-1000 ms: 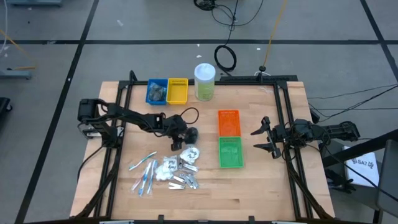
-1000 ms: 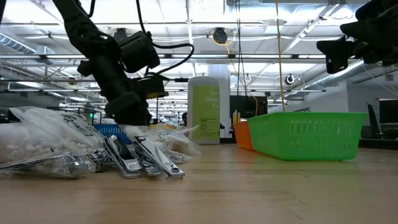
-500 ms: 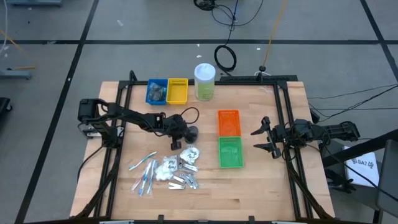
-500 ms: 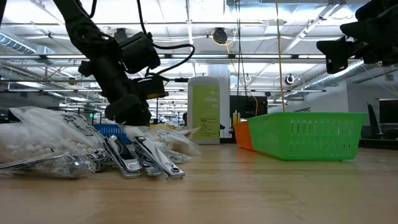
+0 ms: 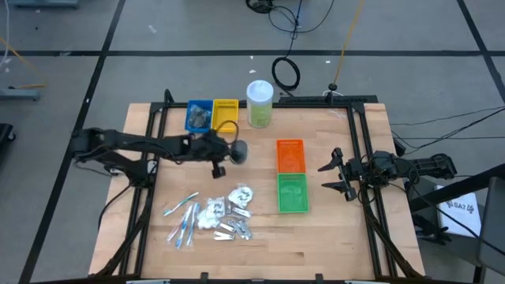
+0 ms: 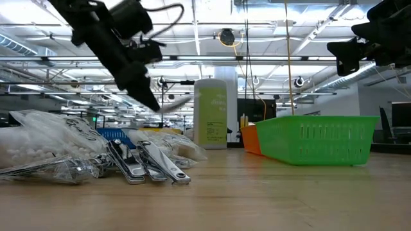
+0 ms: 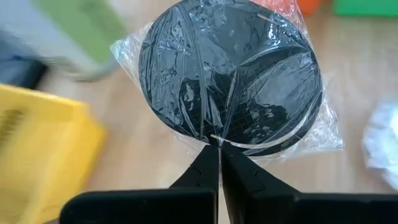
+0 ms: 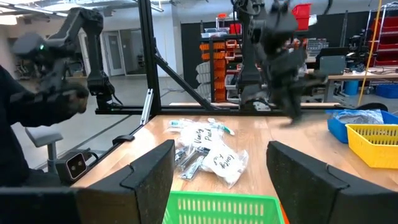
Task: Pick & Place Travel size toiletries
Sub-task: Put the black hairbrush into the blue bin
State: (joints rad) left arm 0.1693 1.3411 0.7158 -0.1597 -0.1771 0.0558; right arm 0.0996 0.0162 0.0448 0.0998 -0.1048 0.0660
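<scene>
High view looks straight down; low view looks level across the worktop (image 5: 331,237); both share the green tray (image 5: 292,193).

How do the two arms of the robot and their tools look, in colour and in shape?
Both arms are dark, nearly black, built of slim jointed links. A thin black cable loops over the left arm near its wrist. The left tool ends in two tapering black fingers. The right tool has two broad, flat, matte black fingers with angular edges. No markings are visible on them.
</scene>
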